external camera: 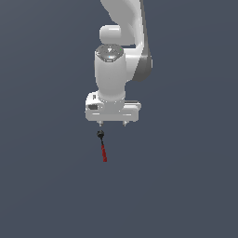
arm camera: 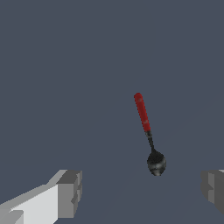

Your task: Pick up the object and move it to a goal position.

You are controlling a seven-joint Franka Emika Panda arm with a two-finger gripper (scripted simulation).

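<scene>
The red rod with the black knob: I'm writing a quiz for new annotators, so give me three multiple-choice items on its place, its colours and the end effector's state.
1. Where does the red rod lie in the exterior view?
A. below the end effector
B. between the fingers
C. on top of the arm

2. What colour is the knob at the rod's end?
A. white
B. black
C. green

3. What state is the end effector in?
A. shut on the rod
B. shut on nothing
C. open, holding nothing

Answers: 1 A, the rod sits clear of the fingertips, lower in the picture. 2 B, the wrist view shows a dark rounded knob. 3 C, the fingers stand wide apart, with the rod untouched.
</scene>
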